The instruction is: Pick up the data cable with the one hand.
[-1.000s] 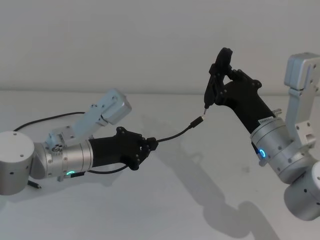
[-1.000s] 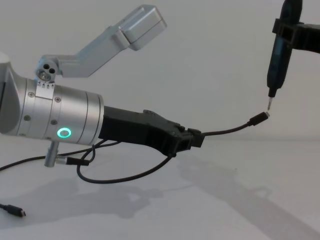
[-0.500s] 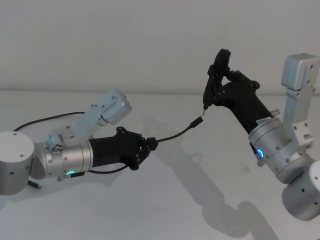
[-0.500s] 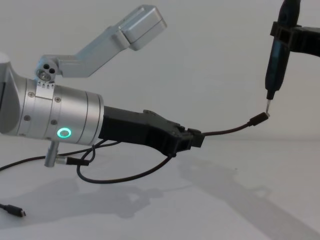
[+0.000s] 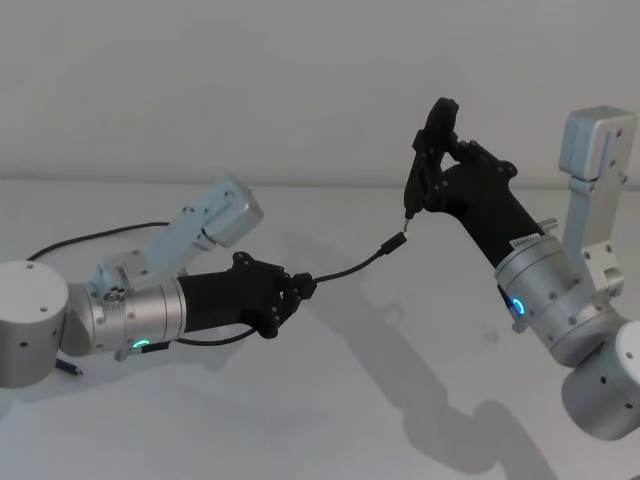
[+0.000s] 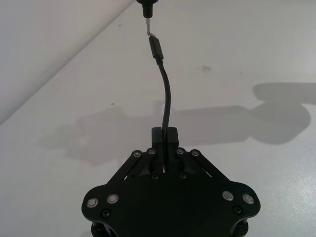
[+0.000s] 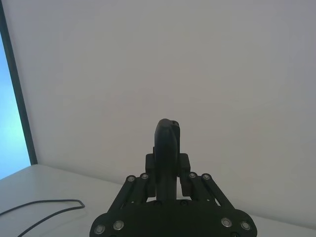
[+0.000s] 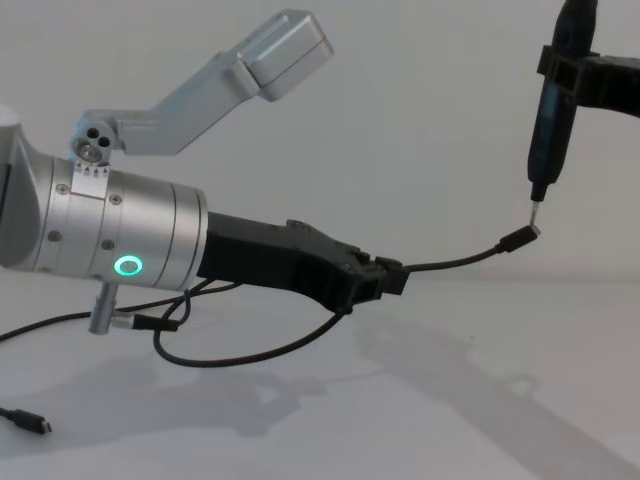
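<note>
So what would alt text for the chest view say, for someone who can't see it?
The left gripper holds a black cable above a white table, its plug raised to the metal tip of a black pen-like tool that the right gripper grips.

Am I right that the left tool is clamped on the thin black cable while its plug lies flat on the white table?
Not quite: the left tool does clamp the thin black data cable, but the plug hangs in the air, meeting the slim black pen-like tool's tip, as the chest view shows.
</note>
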Motion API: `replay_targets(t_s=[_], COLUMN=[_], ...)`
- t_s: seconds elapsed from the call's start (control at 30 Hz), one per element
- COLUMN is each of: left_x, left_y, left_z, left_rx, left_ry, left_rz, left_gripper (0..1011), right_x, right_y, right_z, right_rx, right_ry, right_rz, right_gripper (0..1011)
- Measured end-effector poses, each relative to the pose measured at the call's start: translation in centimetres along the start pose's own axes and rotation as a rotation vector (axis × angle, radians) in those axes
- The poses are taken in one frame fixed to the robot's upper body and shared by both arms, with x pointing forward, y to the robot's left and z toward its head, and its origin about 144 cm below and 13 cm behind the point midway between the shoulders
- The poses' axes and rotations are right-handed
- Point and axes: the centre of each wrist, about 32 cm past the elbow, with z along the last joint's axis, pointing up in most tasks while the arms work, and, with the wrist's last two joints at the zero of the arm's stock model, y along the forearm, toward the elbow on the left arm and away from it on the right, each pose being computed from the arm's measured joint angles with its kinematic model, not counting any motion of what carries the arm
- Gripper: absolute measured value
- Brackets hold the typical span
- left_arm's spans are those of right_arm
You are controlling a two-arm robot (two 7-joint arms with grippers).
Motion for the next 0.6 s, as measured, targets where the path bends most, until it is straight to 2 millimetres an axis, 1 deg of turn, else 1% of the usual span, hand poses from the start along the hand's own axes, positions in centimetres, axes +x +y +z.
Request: replay_targets(t_s=[0.6], left_x=[0.0], left_y=[0.0], left_z=[0.0], left_rx=[0.0], left_ry=[0.0], left_rz=[0.0], left_gripper=[52], right_x=[-0.09], right_y=[-0.01], right_z=[-0.01], right_rx=[0.001], right_ry=[-0.002], right_rz=[0.001], right_gripper=[275])
